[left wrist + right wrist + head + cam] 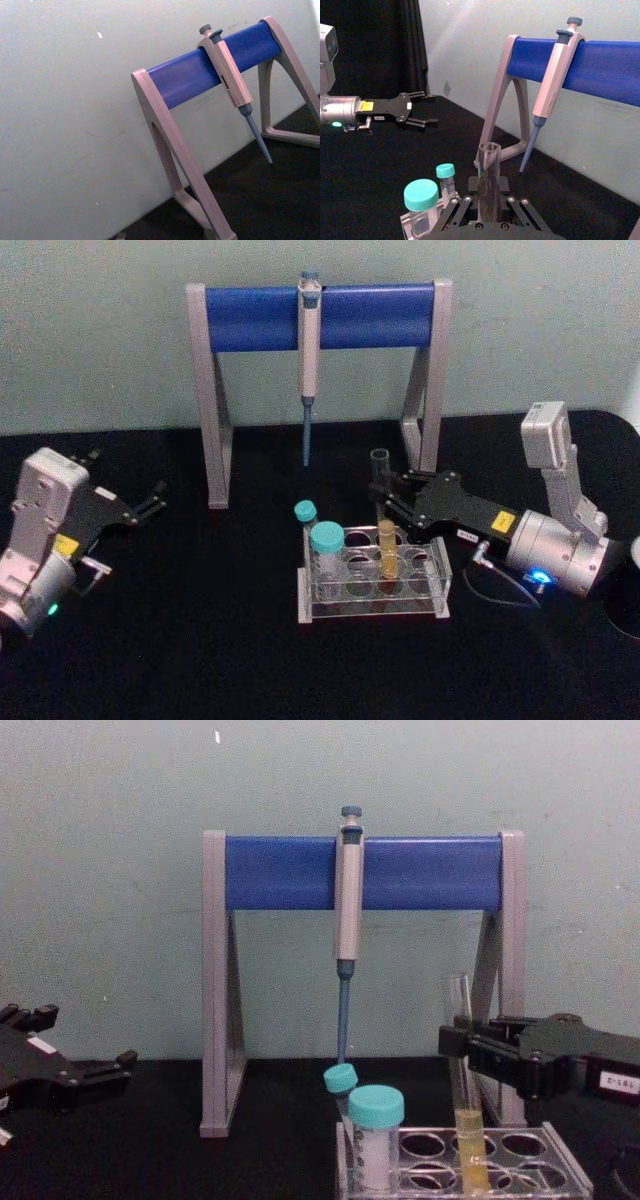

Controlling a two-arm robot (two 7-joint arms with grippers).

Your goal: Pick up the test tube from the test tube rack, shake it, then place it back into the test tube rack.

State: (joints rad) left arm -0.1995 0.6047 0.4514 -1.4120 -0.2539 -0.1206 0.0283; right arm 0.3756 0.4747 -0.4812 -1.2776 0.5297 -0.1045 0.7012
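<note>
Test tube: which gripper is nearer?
Right. The right gripper has its jaws around the test tube standing in the test tube rack; the left gripper sits far off to the left.

test tube (383, 520) in test tube rack (432, 575), stand (318, 315) behind

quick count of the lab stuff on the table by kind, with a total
Long clear glass test tube with yellow liquid: 1
Short teal-capped tubes: 2
Clear plastic test tube rack: 1
Grey-blue pipette: 1
Grey-and-blue pipette stand: 1
Total: 6
</note>
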